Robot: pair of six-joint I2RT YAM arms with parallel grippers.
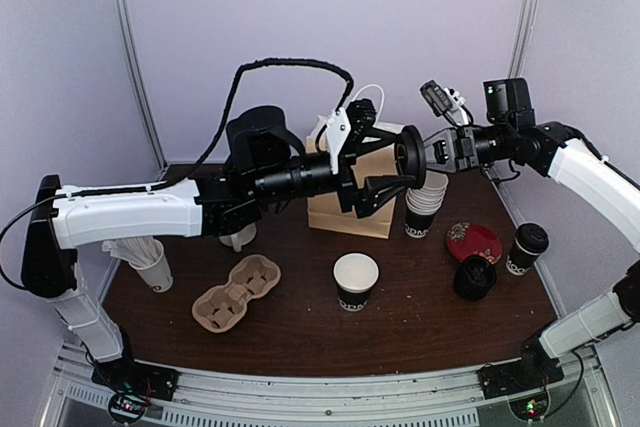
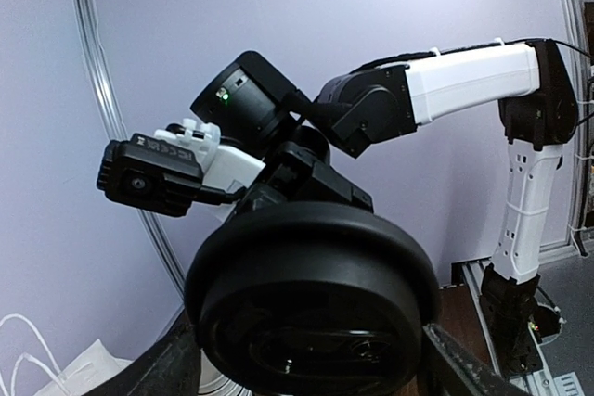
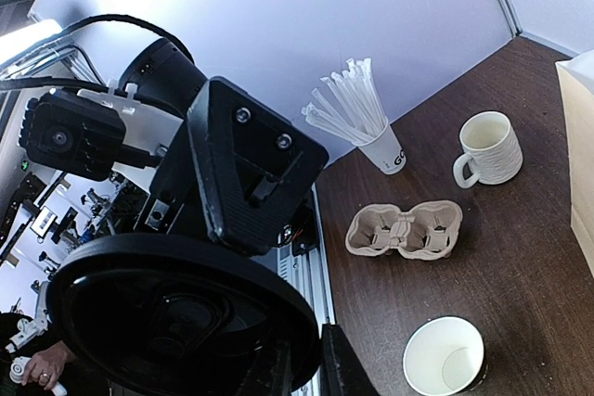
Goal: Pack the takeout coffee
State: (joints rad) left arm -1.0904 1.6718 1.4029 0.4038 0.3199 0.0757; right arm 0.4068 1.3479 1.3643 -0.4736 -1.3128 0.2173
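A black plastic lid (image 1: pixel 410 157) hangs in mid-air above the table's middle, held upright between both grippers. My right gripper (image 1: pixel 428 152) pinches its rim; the right wrist view shows that rim (image 3: pixel 167 322) between the closed fingers (image 3: pixel 339 373). My left gripper (image 1: pixel 405 155) has its fingers spread against opposite edges of the lid (image 2: pixel 316 303). One black coffee cup (image 1: pixel 356 282) stands open and empty at front centre, also in the right wrist view (image 3: pixel 444 354). A second black cup (image 1: pixel 527 247) with a lid on stands at the right.
A brown paper bag (image 1: pixel 350 209) stands behind the grippers. A pulp two-cup carrier (image 1: pixel 237 292) lies front left. A stack of cups (image 1: pixel 425 202), a red dish (image 1: pixel 473 242) and black lids (image 1: pixel 475 277) lie at the right. A white mug (image 3: pixel 489 147) and a cup of sticks (image 3: pixel 367 122) stand at the left.
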